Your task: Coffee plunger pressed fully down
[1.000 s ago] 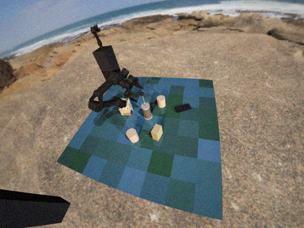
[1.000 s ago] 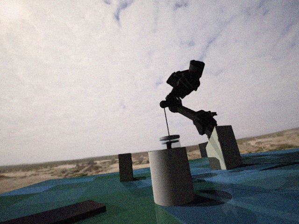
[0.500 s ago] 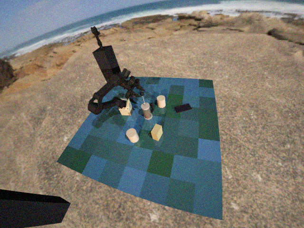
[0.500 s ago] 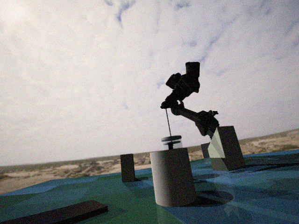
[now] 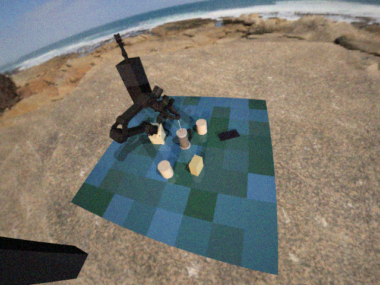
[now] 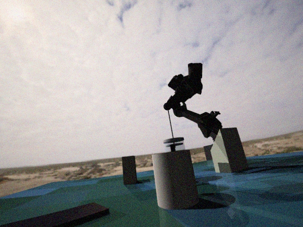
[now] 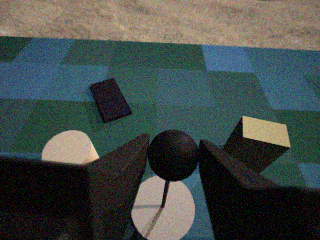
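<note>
The coffee press [image 5: 184, 142] stands upright on the mat, with its pale round lid [image 6: 177, 139] [image 7: 175, 220] on top. In the exterior view its body is hidden behind a cylinder. The thin plunger rod [image 5: 179, 124] [image 6: 170, 124] [image 7: 166, 193] rises well above the lid, so the plunger is up. My gripper [image 7: 173, 143] is shut on the round black plunger knob [image 7: 173, 159] [image 6: 166, 106] [image 5: 177, 117], one finger on each side of it. Dark fingers and knob merge in the top and exterior views.
A pale cylinder [image 5: 201, 127] [image 6: 174, 180] [image 7: 69, 147] stands near the press. Another cylinder [image 5: 165, 169], a yellow block [image 5: 195, 165] [image 7: 265, 132] and a cream block [image 5: 157, 138] [image 6: 235, 151] stand around it. A dark slab [image 5: 228, 135] [image 7: 111, 100] lies farther off.
</note>
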You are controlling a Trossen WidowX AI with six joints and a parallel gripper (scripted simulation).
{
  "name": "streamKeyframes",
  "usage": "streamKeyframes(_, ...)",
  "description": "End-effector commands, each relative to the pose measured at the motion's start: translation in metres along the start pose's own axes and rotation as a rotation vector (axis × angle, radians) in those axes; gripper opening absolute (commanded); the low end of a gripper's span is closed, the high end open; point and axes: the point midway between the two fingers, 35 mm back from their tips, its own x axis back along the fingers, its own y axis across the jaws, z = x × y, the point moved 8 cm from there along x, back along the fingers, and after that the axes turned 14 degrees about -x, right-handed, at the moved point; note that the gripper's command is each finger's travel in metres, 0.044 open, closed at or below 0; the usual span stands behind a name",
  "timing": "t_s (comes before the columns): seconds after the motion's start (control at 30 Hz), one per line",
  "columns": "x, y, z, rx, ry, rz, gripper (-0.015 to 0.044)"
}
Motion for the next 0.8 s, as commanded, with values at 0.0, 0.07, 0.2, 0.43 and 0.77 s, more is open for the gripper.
streamKeyframes(0.0, 0.000, 0.000, 0.001, 0.007, -0.002, 0.002, 0.0127)
streamKeyframes(0.07, -0.001, 0.000, 0.002, 0.007, -0.001, 0.001, 0.0127)
streamKeyframes(0.2, -0.004, 0.000, 0.006, 0.007, 0.004, 0.001, 0.0127)
streamKeyframes(0.43, -0.011, 0.000, 0.015, 0.006, 0.013, -0.001, 0.0127)
streamKeyframes(0.77, -0.020, -0.001, 0.028, 0.005, 0.023, -0.004, 0.0127)
